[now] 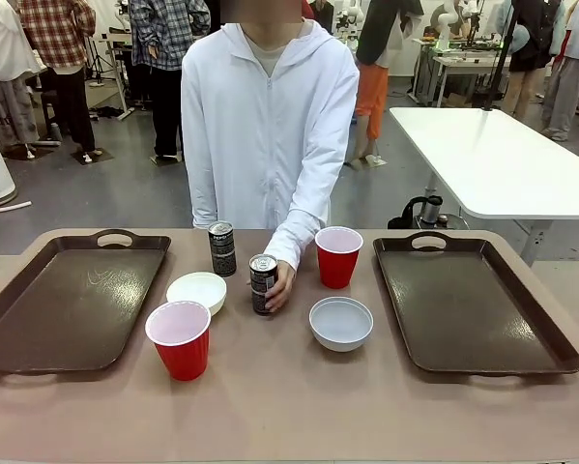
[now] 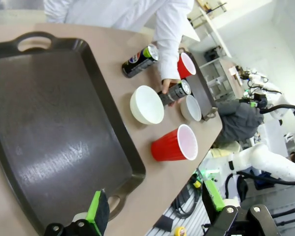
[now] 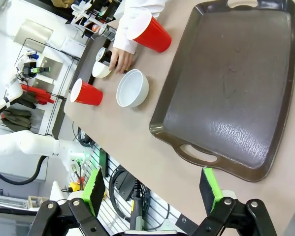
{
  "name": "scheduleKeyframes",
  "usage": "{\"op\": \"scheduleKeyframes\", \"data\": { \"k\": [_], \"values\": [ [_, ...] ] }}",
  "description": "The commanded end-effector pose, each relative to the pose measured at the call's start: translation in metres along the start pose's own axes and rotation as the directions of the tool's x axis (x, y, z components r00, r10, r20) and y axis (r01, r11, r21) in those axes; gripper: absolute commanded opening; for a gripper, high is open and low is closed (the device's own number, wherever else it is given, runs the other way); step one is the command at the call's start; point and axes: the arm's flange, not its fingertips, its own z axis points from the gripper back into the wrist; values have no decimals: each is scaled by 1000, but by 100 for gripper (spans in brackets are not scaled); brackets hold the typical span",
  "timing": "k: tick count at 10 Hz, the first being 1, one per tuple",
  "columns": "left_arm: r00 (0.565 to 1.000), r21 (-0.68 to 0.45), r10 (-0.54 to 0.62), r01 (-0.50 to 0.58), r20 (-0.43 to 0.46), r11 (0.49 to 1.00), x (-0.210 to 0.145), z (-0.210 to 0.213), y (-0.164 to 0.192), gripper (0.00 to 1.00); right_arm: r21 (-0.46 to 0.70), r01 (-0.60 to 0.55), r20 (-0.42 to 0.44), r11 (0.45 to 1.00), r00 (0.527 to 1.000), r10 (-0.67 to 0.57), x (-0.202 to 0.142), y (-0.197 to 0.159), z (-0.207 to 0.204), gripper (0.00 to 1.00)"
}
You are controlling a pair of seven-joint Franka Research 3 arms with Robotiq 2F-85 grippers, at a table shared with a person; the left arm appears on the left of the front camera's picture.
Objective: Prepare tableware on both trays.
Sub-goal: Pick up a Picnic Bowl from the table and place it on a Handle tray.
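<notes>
The left end effector (image 2: 154, 204) and the right end effector (image 3: 152, 189) were open, holding nothing. A hand (image 1: 282, 287) held a can (image 1: 261, 275); the white bowl (image 1: 197, 290) sat just left of it.

Left gripper (image 2: 156, 204) and right gripper (image 3: 152, 187) both hang with jaws wide apart.

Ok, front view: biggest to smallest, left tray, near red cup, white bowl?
1. Left dark brown rectangular plastic tray
2. Near red plastic cup
3. Round white bowl; unsure, the cup is nearer the camera.
</notes>
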Motion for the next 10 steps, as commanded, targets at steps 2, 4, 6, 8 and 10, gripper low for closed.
{"op": "scheduleKeyframes", "data": {
  "k": [2,4,6,8,10],
  "values": [
    [998,62,18,-14,-58,998,15,-14,-20,100,19,-8,12,1000,1000,7,1,-1,0,100],
    [990,218,21,10,-139,976,43,-40,-65,100,19,-8,12,1000,1000,7,1,-1,0,100],
    [976,313,35,35,-215,949,81,-80,-106,100,19,-8,12,1000,1000,7,1,-1,0,100],
    [957,410,60,64,-282,910,102,-117,-135,100,19,-8,12,1000,1000,7,1,-1,0,100],
    [932,504,58,141,-358,852,107,-173,-167,100,19,-8,12,1000,1000,7,1,-1,0,100]
  ]
}}
